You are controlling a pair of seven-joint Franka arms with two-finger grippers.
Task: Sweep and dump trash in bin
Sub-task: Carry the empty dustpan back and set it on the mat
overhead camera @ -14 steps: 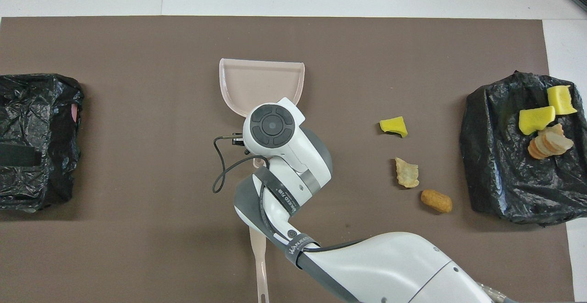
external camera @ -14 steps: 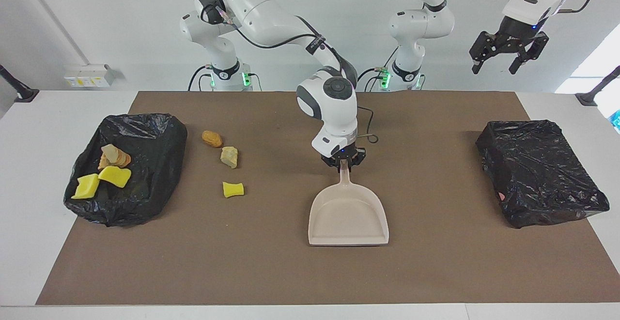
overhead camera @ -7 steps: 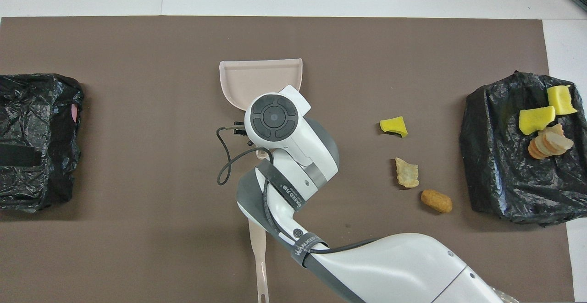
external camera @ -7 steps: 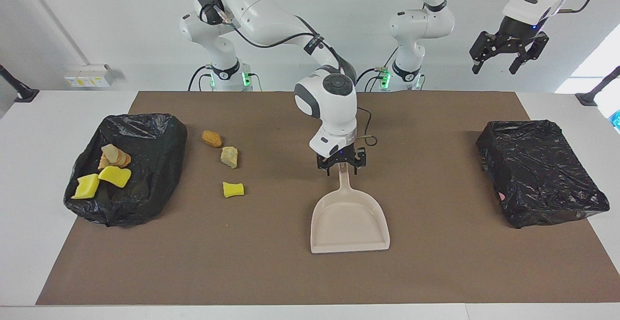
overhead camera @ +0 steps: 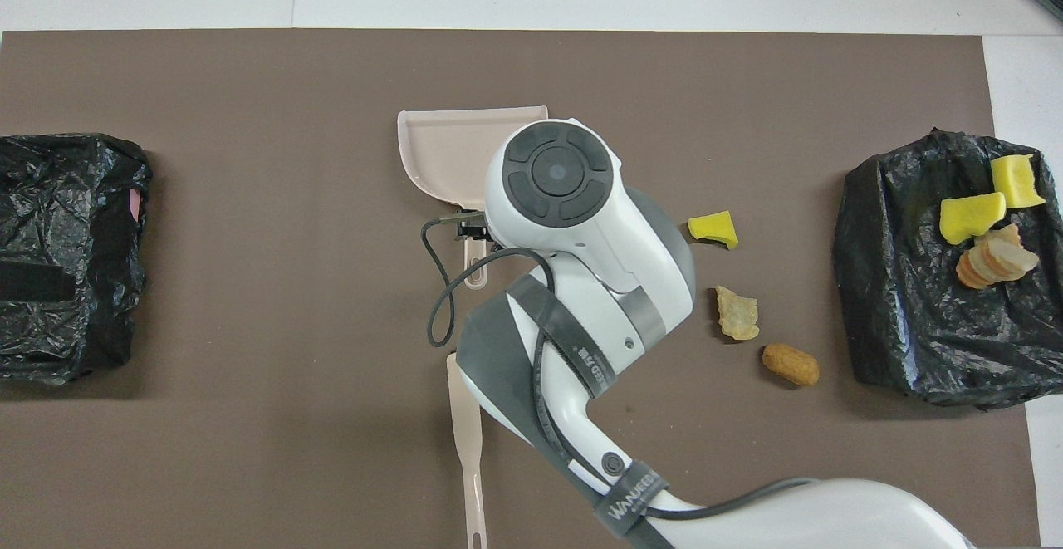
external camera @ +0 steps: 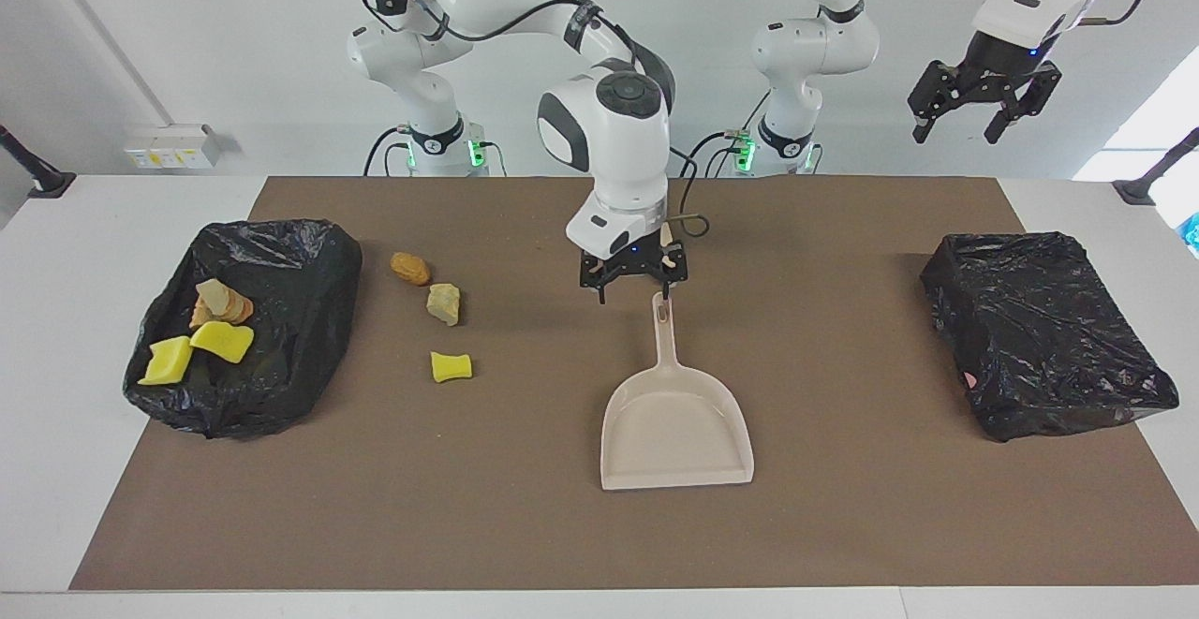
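Brown mat, yellow sponge scrap (external camera: 451, 366), tan lumps (external camera: 443, 303), right end effector (external camera: 633, 289) spread, empty, left end effector (external camera: 965, 121) spread, empty.

High facing camera, steep overhead camera, shared table (external camera: 56, 319)

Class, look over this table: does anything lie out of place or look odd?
Yes: three scraps, a yellow sponge piece, a pale lump and an orange chunk, lie on the brown mat beside the black-bagged bin, not in it.
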